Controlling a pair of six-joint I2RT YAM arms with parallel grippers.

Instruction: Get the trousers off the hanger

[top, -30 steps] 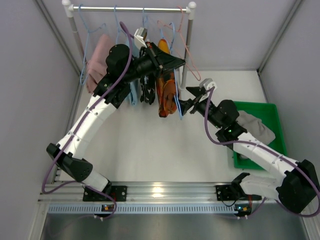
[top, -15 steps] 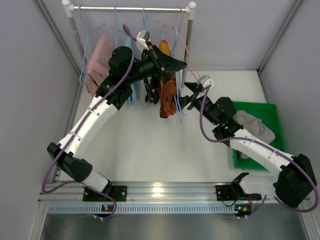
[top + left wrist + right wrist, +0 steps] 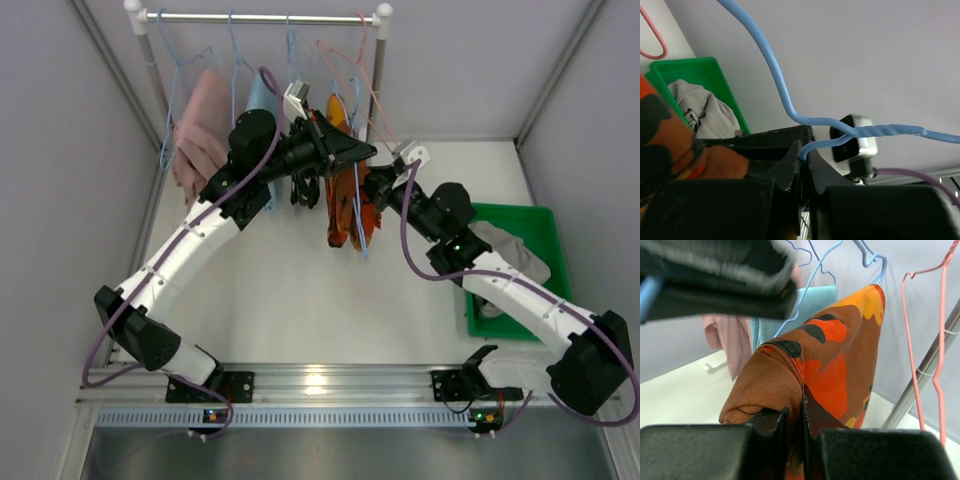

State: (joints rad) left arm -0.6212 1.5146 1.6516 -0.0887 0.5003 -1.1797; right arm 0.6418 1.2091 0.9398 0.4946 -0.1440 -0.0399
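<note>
Right gripper clenched on a fold of the orange-red trousers; left gripper nips the blue hanger wire. Trousers drape over that hanger, before the rack (soft, light cloth, judged to slide freely; the bunched fold gives the best purchase).

The orange-red trousers, blotched with black, hang folded over a blue hanger below the rail, near its right end. The grey trousers lie crumpled, well off to the rail's right.
</note>
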